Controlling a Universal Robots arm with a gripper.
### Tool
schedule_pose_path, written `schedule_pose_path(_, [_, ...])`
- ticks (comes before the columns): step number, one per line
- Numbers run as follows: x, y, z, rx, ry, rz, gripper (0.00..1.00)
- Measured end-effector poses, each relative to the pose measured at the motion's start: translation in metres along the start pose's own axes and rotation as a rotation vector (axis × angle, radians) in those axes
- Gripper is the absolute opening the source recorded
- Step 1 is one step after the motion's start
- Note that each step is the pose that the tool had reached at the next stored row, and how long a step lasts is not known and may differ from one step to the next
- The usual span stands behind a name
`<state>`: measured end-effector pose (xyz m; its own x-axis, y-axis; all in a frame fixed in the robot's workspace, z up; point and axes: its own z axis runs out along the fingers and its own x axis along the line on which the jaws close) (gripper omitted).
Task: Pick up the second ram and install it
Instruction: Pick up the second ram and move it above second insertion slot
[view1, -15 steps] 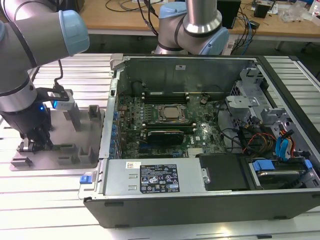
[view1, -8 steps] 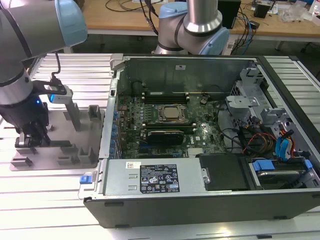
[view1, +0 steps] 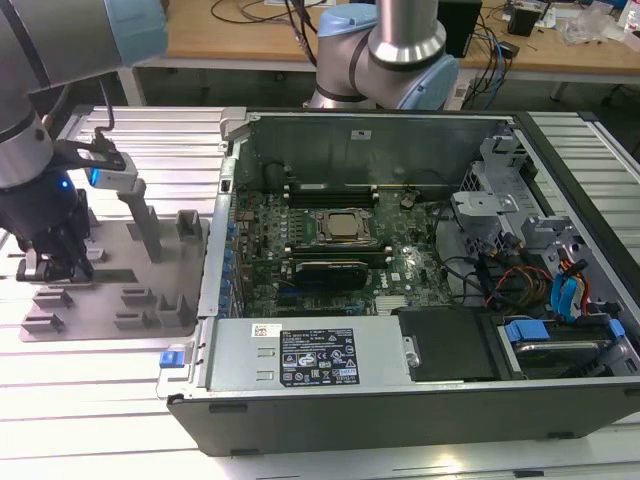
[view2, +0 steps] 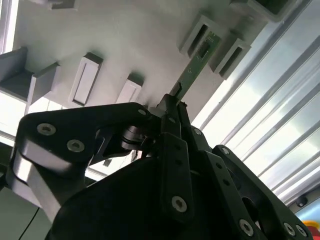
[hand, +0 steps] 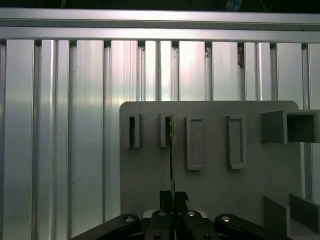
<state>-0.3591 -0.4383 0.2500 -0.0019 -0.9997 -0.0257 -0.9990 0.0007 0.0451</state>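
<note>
Was sheathed in silver-grey tubing along the arm (view1: 400, 40), with pale blue caps rounding off the fat joints. Turned black at the wrist, with a small blue light (view1: 66, 183) glowing there and a white block (view1: 112, 178) fixed beside it. Ended in a matte black gripper (view2: 175, 102) of flat linked bars, pinned with round silver screws.

fingers (view2: 170, 125) pinch the second ram (view2: 196, 64) above the grey holder (view2: 125, 42)
</note>
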Motion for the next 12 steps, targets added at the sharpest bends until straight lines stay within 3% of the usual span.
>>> schedule_pose_path(3, [-0.0003,0.0004,-0.0101,0.0000,0.0000,0.000,0.11])
schedule_pose_path(12, [-0.0022,0.0012,-0.0273,0.0000,0.0001,0.000,0.11])
